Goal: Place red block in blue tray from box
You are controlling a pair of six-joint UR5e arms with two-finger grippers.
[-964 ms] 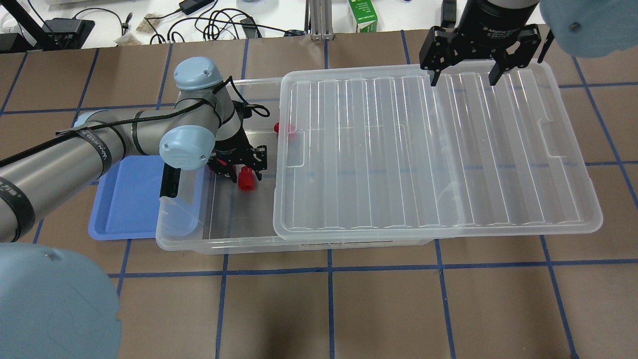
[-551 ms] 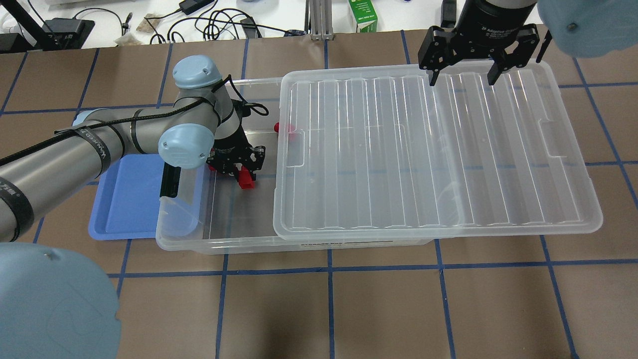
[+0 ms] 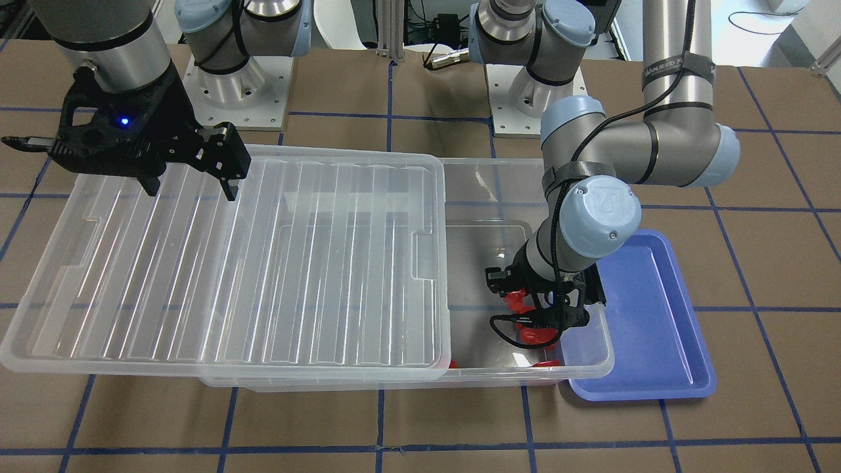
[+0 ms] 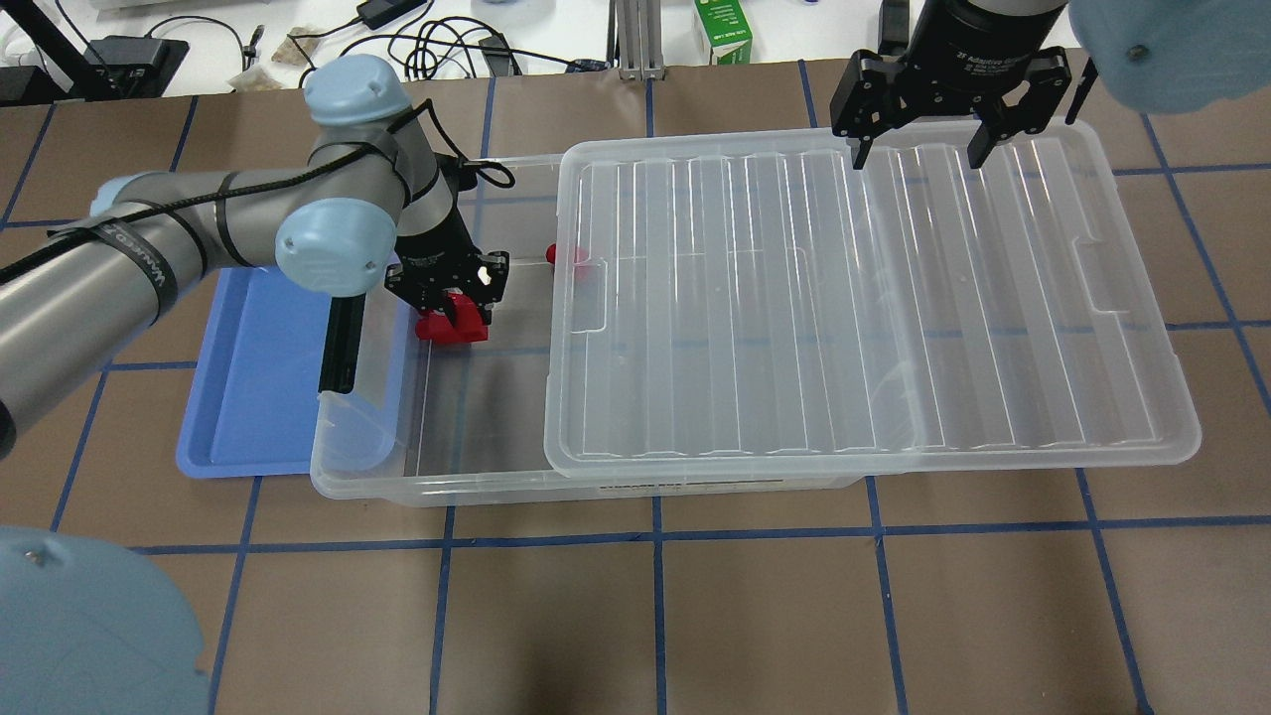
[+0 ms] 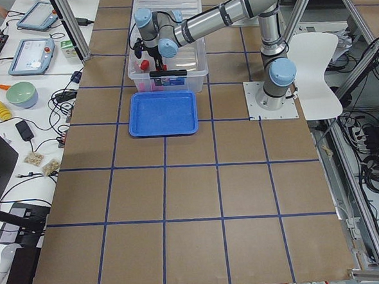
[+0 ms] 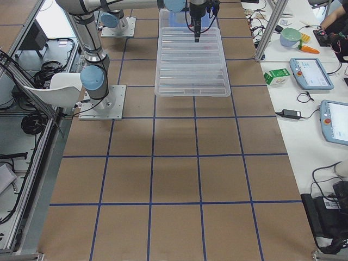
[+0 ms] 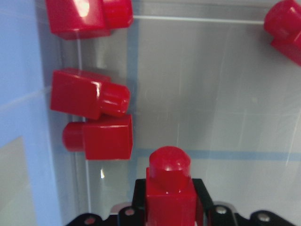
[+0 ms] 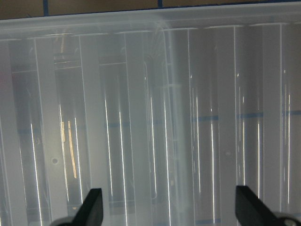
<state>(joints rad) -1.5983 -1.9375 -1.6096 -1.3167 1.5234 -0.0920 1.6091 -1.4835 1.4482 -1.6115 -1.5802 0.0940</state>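
My left gripper [image 4: 455, 306] is shut on a red block [image 7: 169, 190] and holds it stub-forward above the floor of the open end of the clear box [image 4: 427, 489]. Three more red blocks [image 7: 91, 96] lie below it by the box's end wall, and another [image 4: 568, 255] lies partly under the lid. The blue tray [image 4: 248, 397] sits just outside that end, partly under the box rim. My right gripper [image 4: 918, 149] is open and empty above the far edge of the lid [image 4: 854, 298].
The ribbed lid is slid sideways and covers most of the box, overhanging it on my right. A black latch bar [image 4: 341, 348] runs along the box's end between the gripper and the tray. A green carton [image 4: 723, 30] and cables lie beyond the table's far edge.
My left gripper has closed on the red block and lifted it off the box's floor. The right gripper has barely moved.
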